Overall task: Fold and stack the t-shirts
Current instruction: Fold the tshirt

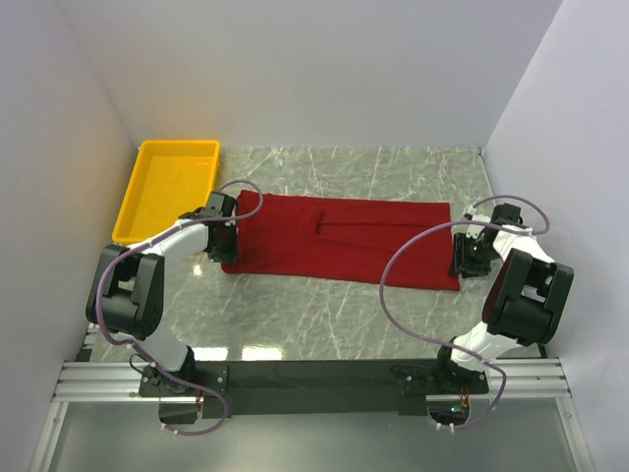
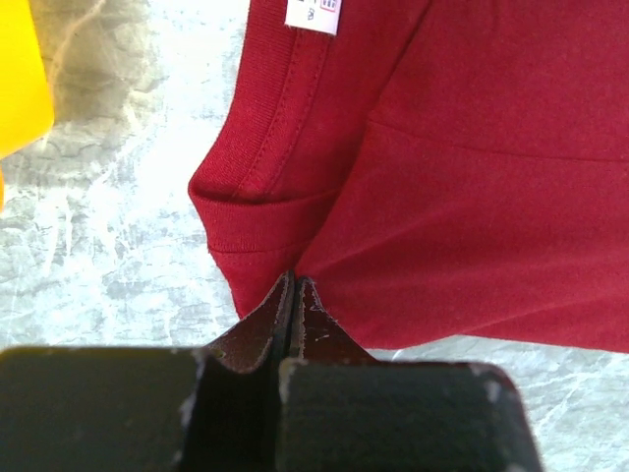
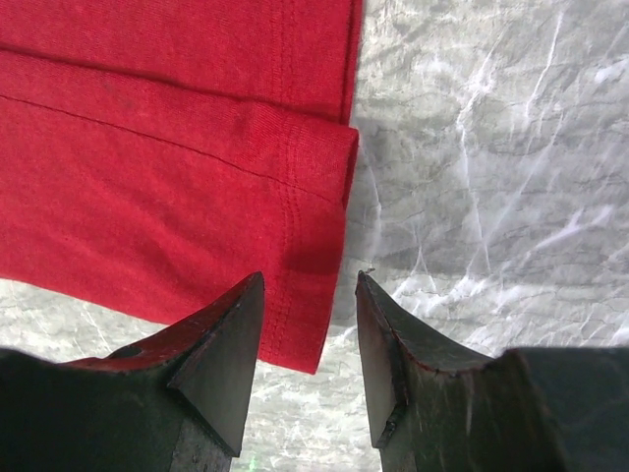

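Note:
The dark red t-shirt (image 1: 344,241) lies folded into a long strip across the middle of the marble table. My left gripper (image 1: 224,246) is at its near left corner. In the left wrist view the jaws (image 2: 295,283) are pressed together on the t-shirt's (image 2: 442,197) edge, and the cloth puckers toward the tips. The white neck label (image 2: 313,14) shows beyond. My right gripper (image 1: 462,264) is at the near right corner. In the right wrist view it (image 3: 310,280) is open, with the t-shirt's (image 3: 177,177) hemmed corner between the fingers.
A yellow tray (image 1: 177,145) stands at the back left, close to the left arm, and its edge shows in the left wrist view (image 2: 20,79). White walls close in the table on three sides. Purple cables loop over both arms.

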Controlling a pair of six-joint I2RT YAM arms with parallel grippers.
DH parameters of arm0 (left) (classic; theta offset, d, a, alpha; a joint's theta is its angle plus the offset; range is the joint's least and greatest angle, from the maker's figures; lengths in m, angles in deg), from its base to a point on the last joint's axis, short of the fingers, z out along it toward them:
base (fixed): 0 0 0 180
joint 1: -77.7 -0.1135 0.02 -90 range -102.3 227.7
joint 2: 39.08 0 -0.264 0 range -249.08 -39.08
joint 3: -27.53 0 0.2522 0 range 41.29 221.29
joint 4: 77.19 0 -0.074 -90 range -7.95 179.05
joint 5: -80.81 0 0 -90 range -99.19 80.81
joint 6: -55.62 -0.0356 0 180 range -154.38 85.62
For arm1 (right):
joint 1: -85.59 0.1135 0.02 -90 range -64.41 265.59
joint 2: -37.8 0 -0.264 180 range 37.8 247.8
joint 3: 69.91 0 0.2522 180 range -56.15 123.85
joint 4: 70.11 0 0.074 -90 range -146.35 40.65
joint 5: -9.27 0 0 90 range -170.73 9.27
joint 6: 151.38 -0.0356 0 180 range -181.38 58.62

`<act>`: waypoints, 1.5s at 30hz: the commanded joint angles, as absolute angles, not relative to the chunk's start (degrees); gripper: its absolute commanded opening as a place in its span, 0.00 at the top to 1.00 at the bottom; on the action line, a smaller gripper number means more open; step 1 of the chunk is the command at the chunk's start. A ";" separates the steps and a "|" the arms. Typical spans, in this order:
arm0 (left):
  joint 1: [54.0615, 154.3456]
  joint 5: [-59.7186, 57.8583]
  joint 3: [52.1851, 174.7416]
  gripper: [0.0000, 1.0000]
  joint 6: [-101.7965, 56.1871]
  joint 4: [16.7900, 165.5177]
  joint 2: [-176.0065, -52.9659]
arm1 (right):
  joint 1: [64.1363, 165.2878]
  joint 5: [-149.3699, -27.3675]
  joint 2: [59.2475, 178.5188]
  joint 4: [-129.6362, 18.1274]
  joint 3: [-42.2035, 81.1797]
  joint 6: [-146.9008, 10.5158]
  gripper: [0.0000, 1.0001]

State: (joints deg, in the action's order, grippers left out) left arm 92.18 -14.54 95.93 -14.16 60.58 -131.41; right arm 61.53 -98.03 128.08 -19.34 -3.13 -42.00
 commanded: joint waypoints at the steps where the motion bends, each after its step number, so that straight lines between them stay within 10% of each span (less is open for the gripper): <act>1: 92.03 -17.10 98.33 0.99 -14.26 58.73 -131.98 | 61.06 -97.43 129.03 -19.96 -3.94 -41.78 0.50; 14: 92.03 -16.66 98.60 0.99 -13.82 57.41 -133.65 | 61.24 -100.06 135.27 -19.79 -1.92 -42.39 0.55; 22: 92.03 -16.93 98.25 0.99 -13.90 57.32 -134.09 | 61.15 -105.07 133.96 -17.15 -0.95 -40.20 0.99; 45: 92.03 -12.62 94.47 0.99 -9.78 52.49 -128.47 | 57.20 -97.96 124.99 -19.70 -5.08 -37.56 1.00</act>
